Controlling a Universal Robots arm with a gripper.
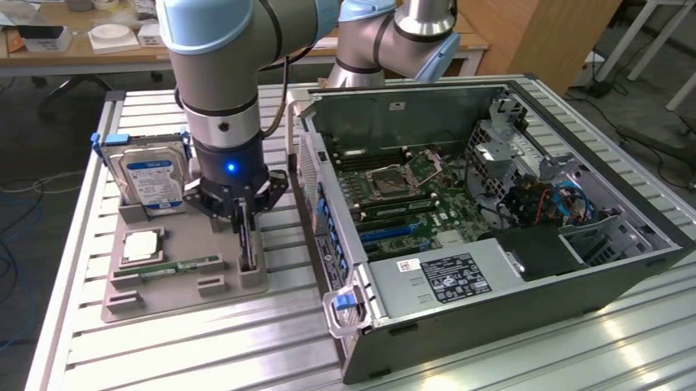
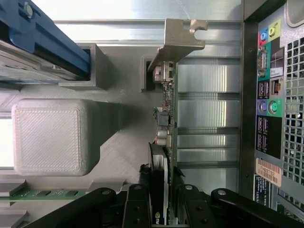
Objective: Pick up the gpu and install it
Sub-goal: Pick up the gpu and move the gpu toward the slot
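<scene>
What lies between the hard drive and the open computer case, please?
The gpu, standing on edge in the grey holder, with the claw over its top edge, as the exterior view shows.

One end of the gpu [image 2: 169, 118] beyond the wrist view's edge

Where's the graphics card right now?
The graphics card stands on edge in the grey holder, exterior view's left, under the gripper, beside the computer case.

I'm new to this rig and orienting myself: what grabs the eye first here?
The open computer case sits on the exterior view's right, motherboard exposed. Beside it, the arm's end effector is down at the gpu, which stands on edge in a grey tray with a hard drive.
</scene>
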